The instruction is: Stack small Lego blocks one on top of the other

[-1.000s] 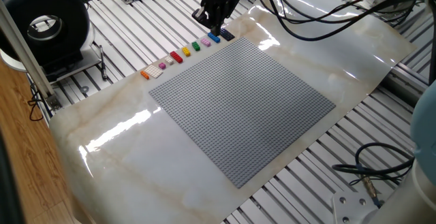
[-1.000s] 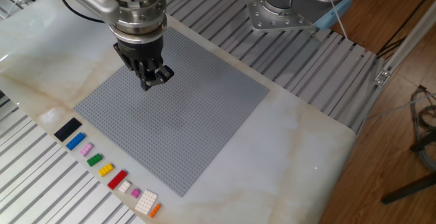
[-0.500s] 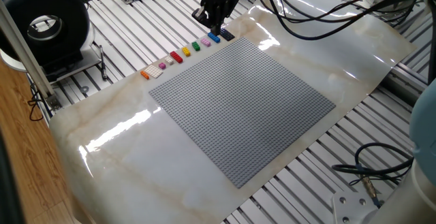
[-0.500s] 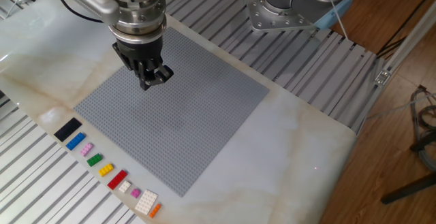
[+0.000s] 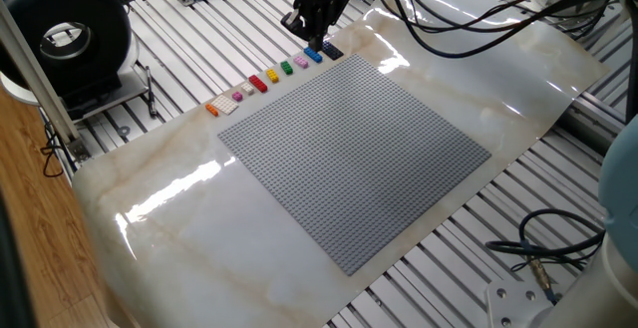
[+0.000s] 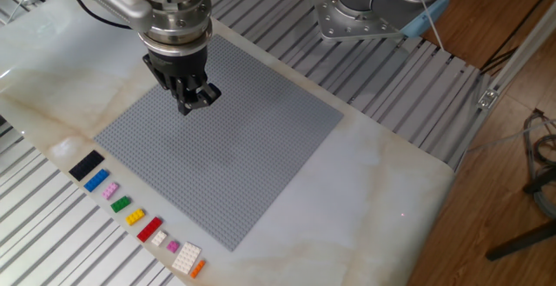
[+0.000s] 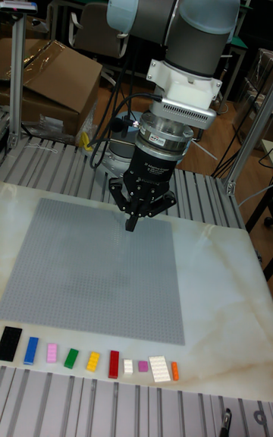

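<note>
Our gripper [image 7: 132,223] hangs closed and empty above the grey baseplate [image 7: 83,285]; the small Lego blocks [image 7: 70,358] lie unobstructed alongside.

We see a grey studded baseplate [image 7: 91,270], a marbled white surface [image 7: 216,315], and black [image 7: 10,343], blue [image 7: 31,350], green [image 7: 71,359], yellow [image 7: 92,362] and red [image 7: 114,364] bricks.

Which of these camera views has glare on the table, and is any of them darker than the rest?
One fixed view: bright white glare streaks on the glossy marble table, and more near the far corner. The other fixed view: even light, only a soft sheen at the table's upper left. Tall fixed view: dimmer, dark background, and the end effector casts a faint shadow on the grey baseplate.
</note>
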`<state>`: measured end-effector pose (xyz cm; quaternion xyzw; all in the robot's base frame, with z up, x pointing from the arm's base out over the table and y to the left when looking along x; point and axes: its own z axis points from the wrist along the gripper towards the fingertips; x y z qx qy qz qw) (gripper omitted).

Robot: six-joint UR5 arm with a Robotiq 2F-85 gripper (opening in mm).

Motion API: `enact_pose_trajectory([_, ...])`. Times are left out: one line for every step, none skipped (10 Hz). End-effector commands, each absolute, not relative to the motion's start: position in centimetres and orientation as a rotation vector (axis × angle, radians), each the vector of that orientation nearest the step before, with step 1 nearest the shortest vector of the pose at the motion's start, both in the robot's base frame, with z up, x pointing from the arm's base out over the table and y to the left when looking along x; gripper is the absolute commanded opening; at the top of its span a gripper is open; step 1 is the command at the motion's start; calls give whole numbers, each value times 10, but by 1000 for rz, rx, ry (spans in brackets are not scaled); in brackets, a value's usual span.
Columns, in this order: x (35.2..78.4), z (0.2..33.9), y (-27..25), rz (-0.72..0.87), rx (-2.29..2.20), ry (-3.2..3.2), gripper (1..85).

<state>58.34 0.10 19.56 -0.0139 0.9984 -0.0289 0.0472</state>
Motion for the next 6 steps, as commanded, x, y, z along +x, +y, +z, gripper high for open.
enact_pose_trajectory([584,197,2,-81,-62,3042,10])
enact_pose_trajectory([584,197,2,-79,-65,3042,10])
enact_pose_trajectory([584,197,1,-81,-67,3042,10])
enact_pose_trajectory([584,197,1,-86,-72,3042,10])
enact_pose_trajectory([584,197,0,-88,-74,3042,10])
enact_pose_trajectory([585,197,0,-91,-75,3040,10])
